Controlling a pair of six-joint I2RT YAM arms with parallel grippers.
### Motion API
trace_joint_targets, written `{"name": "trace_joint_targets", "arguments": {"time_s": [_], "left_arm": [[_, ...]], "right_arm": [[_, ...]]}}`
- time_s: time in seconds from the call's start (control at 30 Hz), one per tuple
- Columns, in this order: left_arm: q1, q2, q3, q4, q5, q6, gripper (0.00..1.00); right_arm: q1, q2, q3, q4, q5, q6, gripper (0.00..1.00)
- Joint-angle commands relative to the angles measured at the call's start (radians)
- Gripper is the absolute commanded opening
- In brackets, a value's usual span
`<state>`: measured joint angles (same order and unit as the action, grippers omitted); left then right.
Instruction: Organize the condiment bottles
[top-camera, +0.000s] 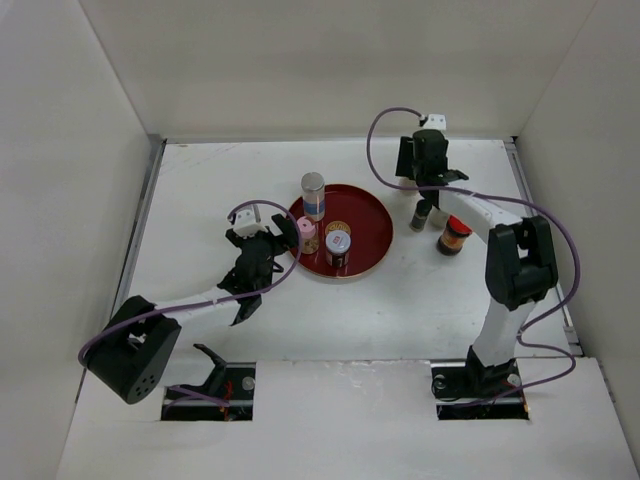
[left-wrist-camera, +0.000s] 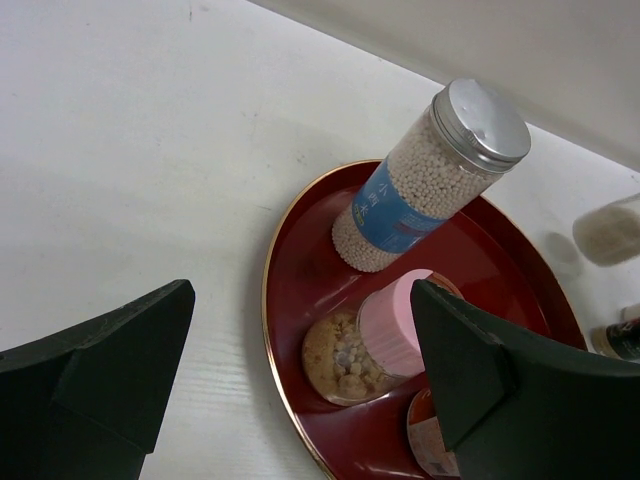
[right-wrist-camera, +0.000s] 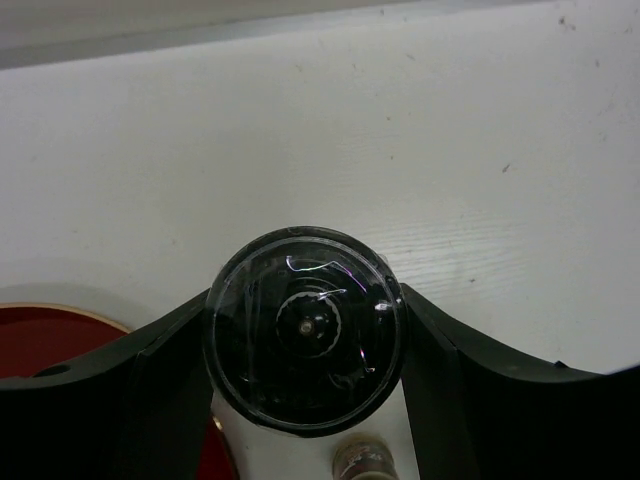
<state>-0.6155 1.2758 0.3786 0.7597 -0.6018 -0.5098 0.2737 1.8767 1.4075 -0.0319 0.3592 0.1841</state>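
Note:
A round red tray (top-camera: 368, 222) holds a tall grey-capped jar of white beads (top-camera: 313, 192), a pink-capped jar (top-camera: 306, 235), a white-capped jar with a red label (top-camera: 338, 248) and a low jar (top-camera: 338, 229). My left gripper (top-camera: 274, 247) is open at the tray's left rim. In the left wrist view the gripper (left-wrist-camera: 300, 300) has the pink-capped jar (left-wrist-camera: 392, 325) by its right finger, apart from the left one. My right gripper (right-wrist-camera: 305, 312) is shut on a black-capped bottle (right-wrist-camera: 304, 330), right of the tray. In the top view the gripper (top-camera: 432, 178) partly hides that bottle.
A small dark-capped bottle (top-camera: 421, 214) and a red-capped dark jar (top-camera: 454, 236) stand on the table right of the tray. White walls close in the table (top-camera: 210, 190) on three sides. The tray rim (right-wrist-camera: 60, 312) shows at the right wrist view's lower left.

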Motion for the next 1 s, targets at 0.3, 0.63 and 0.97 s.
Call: {"name": "trace_joint_targets", "arguments": {"time_s": [0.3,0.63,0.97], "left_arm": [[0.007,-0.009,-0.004,0.053,-0.007,-0.012,0.9],[0.013,-0.001,-0.009,0.063,-0.007,-0.012,0.9],[0.01,-0.001,-0.007,0.063,-0.004,-0.012,0.9]], "right_arm": [[0.242,-0.068,0.034,0.196,-0.041,0.005,0.56],[0.301,0.073,0.093,0.184,-0.083,0.028,0.63],[0.315,-0.114,-0.047,0.19,-0.049,0.048,1.0]]}}
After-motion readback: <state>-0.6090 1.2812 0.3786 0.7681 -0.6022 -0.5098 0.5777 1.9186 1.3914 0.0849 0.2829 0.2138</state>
